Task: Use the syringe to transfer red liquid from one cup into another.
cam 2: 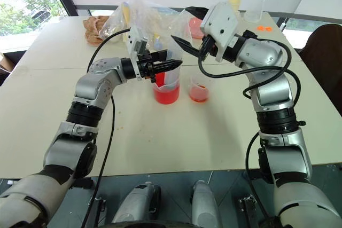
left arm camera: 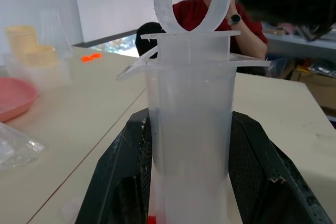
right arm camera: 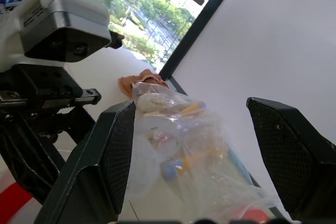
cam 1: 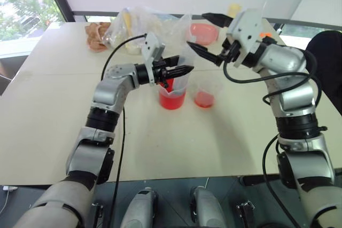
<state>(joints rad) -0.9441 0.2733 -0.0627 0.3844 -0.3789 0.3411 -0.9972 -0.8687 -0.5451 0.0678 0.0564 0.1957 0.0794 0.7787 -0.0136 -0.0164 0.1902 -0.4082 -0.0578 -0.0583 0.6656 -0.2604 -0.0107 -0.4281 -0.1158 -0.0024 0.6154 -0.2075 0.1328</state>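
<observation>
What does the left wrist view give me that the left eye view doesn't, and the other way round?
Left wrist: the syringe clamped between the left gripper's fingers, its ring handle up, and a seated person beyond the table.
Left eye: the spouted beaker of red liquid under the left gripper, the smaller cup beside it, and the right gripper open above.
Both: the pink bowl on the table.
</observation>
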